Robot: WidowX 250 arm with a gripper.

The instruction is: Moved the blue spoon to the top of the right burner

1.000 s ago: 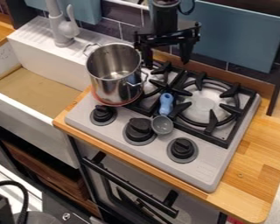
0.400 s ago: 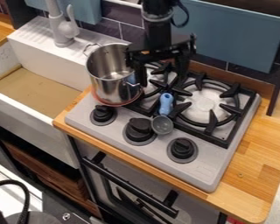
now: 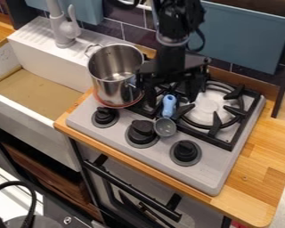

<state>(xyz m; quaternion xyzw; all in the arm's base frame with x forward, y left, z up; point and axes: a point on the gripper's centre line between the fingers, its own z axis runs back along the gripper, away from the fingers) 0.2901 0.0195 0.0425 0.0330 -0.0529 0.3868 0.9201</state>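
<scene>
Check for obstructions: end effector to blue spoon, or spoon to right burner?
Nothing visible between end effector and blue spoon. Toward the right burner, black grate prongs stand beside the spoon; likely needs a lift over them.

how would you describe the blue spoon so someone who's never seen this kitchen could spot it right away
Find the grey stove beside the sink. The spoon lies left of its right burner, handle over the black grates, grey bowl beside the middle knob. Its light blue handle sets it apart from the black grates and knobs.
</scene>
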